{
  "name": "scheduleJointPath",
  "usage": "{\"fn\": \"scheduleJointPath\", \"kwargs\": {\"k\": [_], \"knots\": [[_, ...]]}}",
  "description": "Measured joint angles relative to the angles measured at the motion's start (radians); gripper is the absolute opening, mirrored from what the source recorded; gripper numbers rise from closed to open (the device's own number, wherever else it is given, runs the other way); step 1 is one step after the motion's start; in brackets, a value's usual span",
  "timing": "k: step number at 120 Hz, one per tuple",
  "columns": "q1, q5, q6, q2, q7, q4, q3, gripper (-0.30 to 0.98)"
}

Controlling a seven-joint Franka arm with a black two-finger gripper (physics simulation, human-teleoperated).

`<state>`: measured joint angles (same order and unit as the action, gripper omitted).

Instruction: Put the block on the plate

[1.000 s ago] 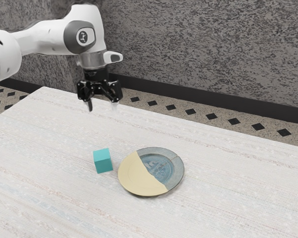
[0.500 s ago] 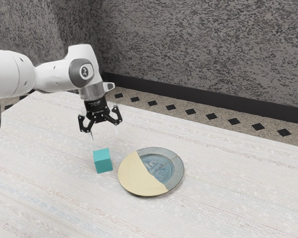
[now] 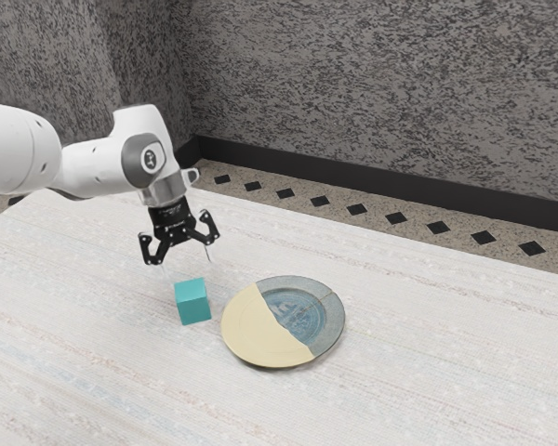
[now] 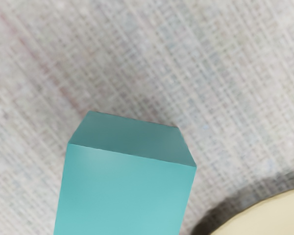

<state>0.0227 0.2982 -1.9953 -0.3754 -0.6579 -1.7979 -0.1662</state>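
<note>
One block [image 3: 192, 302], one plate [image 3: 268, 333], one table [image 3: 428, 372]

Teal block [image 3: 192, 302], cream and blue-grey plate [image 3: 263, 336]

No readable text — no legible labels, numbers, signs

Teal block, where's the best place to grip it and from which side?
Likely best from above: pinch two opposite upright faces of the block, since it is flat-sided and rests flat, and the open gripper hangs above it, pointing down.
</note>
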Motion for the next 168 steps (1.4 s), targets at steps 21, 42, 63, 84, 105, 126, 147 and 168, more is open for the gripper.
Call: {"fn": "scheduleJointPath", "kwargs": {"k": [21,42,63,84,105,126,147,168], "knots": [[0.0,-0.006,-0.041,-0.031,0.058,-0.002,-0.001,0.69],[0.0,-0.007,-0.08,-0.07,0.12,-0.003,-0.016,0.69],[0.011,0.003,-0.105,-0.056,0.167,-0.042,-0.017,0.69],[0.036,0.016,-0.123,-0.065,0.203,-0.051,-0.018,0.69],[0.036,0.02,-0.144,-0.097,0.23,-0.064,-0.026,0.69],[0.036,0.022,-0.154,-0.109,0.251,-0.064,-0.028,0.68],[0.037,0.022,-0.162,-0.108,0.271,-0.063,-0.029,0.5],[0.037,0.019,-0.166,-0.101,0.285,-0.063,-0.032,0.39]]}}
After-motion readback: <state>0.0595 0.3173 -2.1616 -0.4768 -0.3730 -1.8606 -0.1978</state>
